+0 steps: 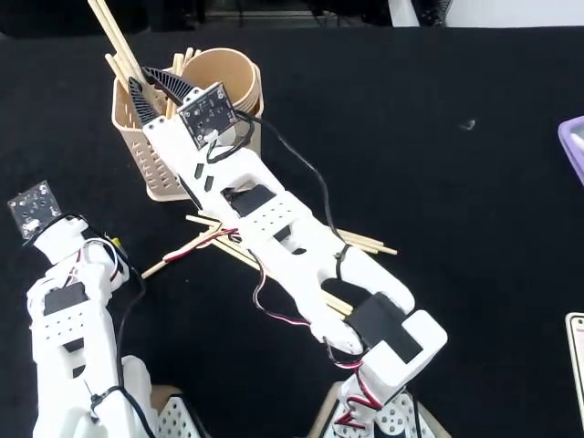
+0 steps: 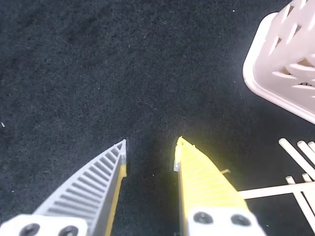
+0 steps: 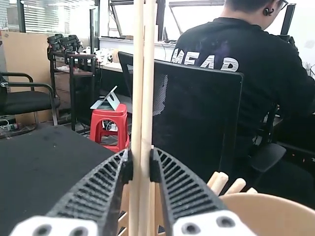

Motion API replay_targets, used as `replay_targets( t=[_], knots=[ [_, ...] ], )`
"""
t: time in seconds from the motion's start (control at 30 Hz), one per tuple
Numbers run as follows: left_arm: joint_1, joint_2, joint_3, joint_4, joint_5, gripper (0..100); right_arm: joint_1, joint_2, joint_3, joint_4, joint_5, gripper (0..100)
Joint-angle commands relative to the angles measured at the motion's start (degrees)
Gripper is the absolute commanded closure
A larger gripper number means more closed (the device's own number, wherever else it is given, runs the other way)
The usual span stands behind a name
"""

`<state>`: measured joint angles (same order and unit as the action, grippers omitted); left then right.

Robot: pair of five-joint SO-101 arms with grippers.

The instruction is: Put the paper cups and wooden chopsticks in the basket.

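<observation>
A beige slatted basket [image 1: 151, 173] stands at the table's far left with stacked paper cups [image 1: 224, 73] inside. My right gripper [image 1: 151, 91] hovers over the basket, shut on a pair of wooden chopsticks [image 1: 114, 32] that point up and away. In the right wrist view the chopsticks [image 3: 142, 73] stand upright between the gripper's [image 3: 141, 160] fingers, above a cup rim [image 3: 266, 206] and other chopstick ends [image 3: 221, 182]. Several loose chopsticks [image 1: 365, 242] lie on the black cloth under the right arm. My left gripper [image 2: 150, 147] is open and holds nothing, low over the cloth near the basket [image 2: 280, 64] and loose chopsticks [image 2: 295, 157].
The left arm [image 1: 64, 274] stays at the near left. A purple object [image 1: 573, 141] and a white one [image 1: 575, 338] touch the table's right edge. Black cloth stretches open across the right half.
</observation>
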<state>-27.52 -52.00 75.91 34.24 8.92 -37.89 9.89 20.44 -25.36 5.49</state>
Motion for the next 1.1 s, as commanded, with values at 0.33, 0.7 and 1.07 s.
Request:
replay_targets(
  t=[0.33,0.7,1.07],
  knots=[
    [0.31,-1.05,-0.13,-0.70,0.26,84,0.53,0.84,-6.02,-0.70,0.44,98.7],
    [0.31,-1.05,-0.13,-0.70,0.26,84,1.14,9.71,-12.70,-0.70,0.18,98.7],
    [0.31,-1.05,-0.13,-0.70,0.26,84,1.14,3.91,-4.62,-0.62,0.35,93.3]
  ],
)
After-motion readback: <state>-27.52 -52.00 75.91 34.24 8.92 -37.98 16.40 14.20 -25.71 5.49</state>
